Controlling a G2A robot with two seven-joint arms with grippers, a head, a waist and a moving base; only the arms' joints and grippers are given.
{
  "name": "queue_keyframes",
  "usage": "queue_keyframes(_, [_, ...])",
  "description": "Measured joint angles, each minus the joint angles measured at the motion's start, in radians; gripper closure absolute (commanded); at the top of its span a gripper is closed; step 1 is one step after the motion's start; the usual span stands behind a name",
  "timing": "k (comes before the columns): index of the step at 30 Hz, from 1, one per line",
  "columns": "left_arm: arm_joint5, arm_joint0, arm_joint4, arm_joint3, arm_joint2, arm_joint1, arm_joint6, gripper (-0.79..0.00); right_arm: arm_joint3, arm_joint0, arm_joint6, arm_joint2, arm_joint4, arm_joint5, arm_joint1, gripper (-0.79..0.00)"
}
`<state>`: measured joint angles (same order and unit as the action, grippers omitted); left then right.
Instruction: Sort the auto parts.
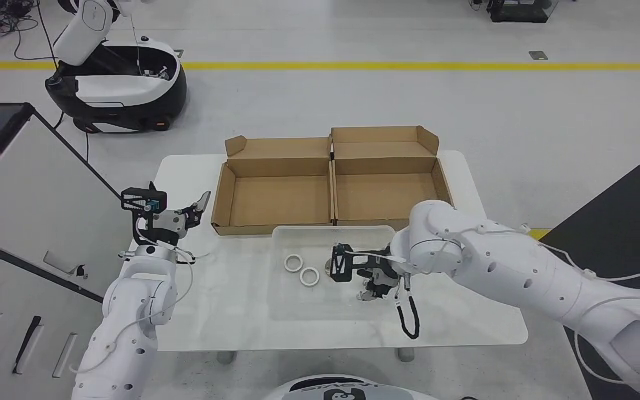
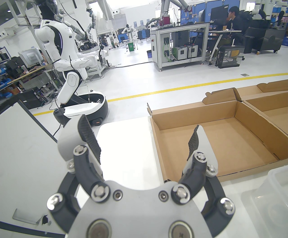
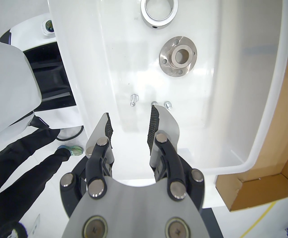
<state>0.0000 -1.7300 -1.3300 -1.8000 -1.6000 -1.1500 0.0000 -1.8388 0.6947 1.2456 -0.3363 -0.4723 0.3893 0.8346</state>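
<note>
A white tray [image 1: 278,290] sits at the middle of the table. In it lie two metal collar rings [image 1: 293,264] [image 3: 159,11], a round metal flange [image 1: 310,275] [image 3: 178,56] and three small bolts [image 3: 133,99]. My right gripper [image 1: 338,263] [image 3: 130,112] hangs open over the tray, its fingertips just short of the bolts and holding nothing. Two open cardboard boxes [image 1: 275,195] [image 1: 390,190] stand side by side behind the tray, both bare inside. Off the table's left side, my left gripper [image 1: 195,212] [image 2: 140,122] is raised and open, pointing past the left side of the left box [image 2: 225,139].
The tray's far wall [image 3: 258,135] nearly touches the cardboard boxes [image 3: 247,189]. A white panel [image 1: 40,190] leans left of the table. Another robot's base [image 1: 110,80] stands on the floor beyond it. Bare tabletop [image 1: 220,290] lies left of the tray.
</note>
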Motion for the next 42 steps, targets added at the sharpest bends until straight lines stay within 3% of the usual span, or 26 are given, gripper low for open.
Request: queue_keyframes(42, [0.000, 0.000, 0.000, 0.000, 0.000, 0.000, 0.000, -0.785, 0.063, 0.086, -0.028, -0.029, -0.061, 0.000, 0.041, -0.326])
